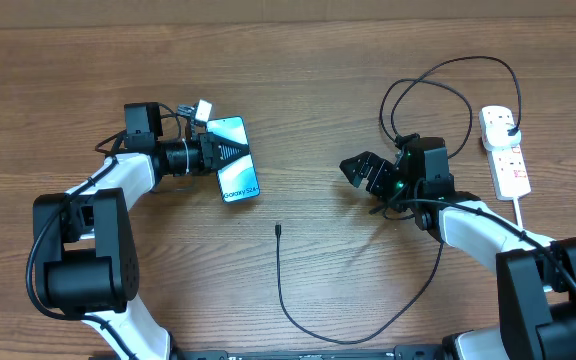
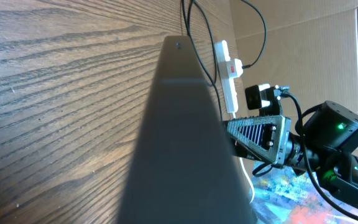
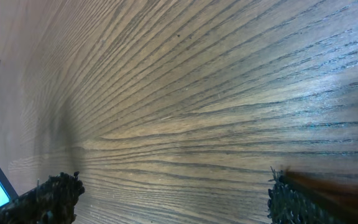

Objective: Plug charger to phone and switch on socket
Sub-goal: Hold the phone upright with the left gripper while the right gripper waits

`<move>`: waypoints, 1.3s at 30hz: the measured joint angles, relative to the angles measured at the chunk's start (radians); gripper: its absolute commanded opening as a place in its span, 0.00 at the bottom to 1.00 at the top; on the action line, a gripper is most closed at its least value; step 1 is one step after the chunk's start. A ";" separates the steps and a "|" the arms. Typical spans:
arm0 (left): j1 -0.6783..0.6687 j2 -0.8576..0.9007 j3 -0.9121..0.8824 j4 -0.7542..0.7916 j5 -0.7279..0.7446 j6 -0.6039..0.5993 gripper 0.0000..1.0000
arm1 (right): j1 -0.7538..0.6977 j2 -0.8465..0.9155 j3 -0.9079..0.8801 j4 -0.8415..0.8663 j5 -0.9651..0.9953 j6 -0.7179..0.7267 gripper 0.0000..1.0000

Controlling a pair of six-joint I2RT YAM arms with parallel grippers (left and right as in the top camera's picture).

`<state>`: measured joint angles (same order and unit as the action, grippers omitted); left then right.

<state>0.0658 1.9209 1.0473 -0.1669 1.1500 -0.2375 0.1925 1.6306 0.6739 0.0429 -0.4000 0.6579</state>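
The phone (image 1: 238, 170) is held face up above the table, left of its middle, its light blue screen lit. My left gripper (image 1: 244, 151) is shut, and its dark wedge of fingers (image 2: 185, 124) reaches over the phone's upper half; the phone is gripped between the jaws. The charger's connector tip (image 1: 279, 230) lies loose on the wood in the middle. Its thin black cable (image 1: 340, 340) loops down, then up past the right arm to a black plug (image 1: 508, 123) in the white socket (image 1: 506, 152) at the far right. My right gripper (image 1: 360, 168) stands open above bare wood, right of the phone, its fingertips (image 3: 55, 193) wide apart.
The socket's thick white cord (image 1: 521, 212) runs toward the right arm's base. Black cable loops (image 1: 418, 85) lie behind the right arm. In the left wrist view the socket (image 2: 229, 68) and the right arm (image 2: 328, 143) show beyond the phone.
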 measured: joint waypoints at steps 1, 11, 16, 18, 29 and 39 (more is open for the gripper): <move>0.000 0.000 0.000 0.000 0.000 0.000 0.04 | 0.000 0.000 0.000 -0.001 0.000 0.000 1.00; 0.000 0.000 0.000 0.000 0.000 0.000 0.04 | 0.000 0.000 0.000 0.000 0.000 0.000 1.00; 0.000 0.000 0.000 0.000 0.000 0.000 0.04 | 0.000 0.000 0.000 0.000 0.000 0.000 1.00; 0.000 0.000 0.000 0.000 0.000 0.000 0.04 | 0.000 0.000 0.000 0.000 0.000 0.000 1.00; 0.000 0.000 0.000 0.000 -0.011 0.000 0.04 | 0.000 0.000 0.000 0.000 -0.005 0.031 1.00; 0.000 0.000 0.000 0.000 -0.014 0.000 0.04 | 0.000 0.000 0.000 -0.007 -0.132 0.050 1.00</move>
<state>0.0658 1.9209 1.0473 -0.1673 1.1355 -0.2375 0.1925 1.6306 0.6739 0.0357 -0.5320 0.7074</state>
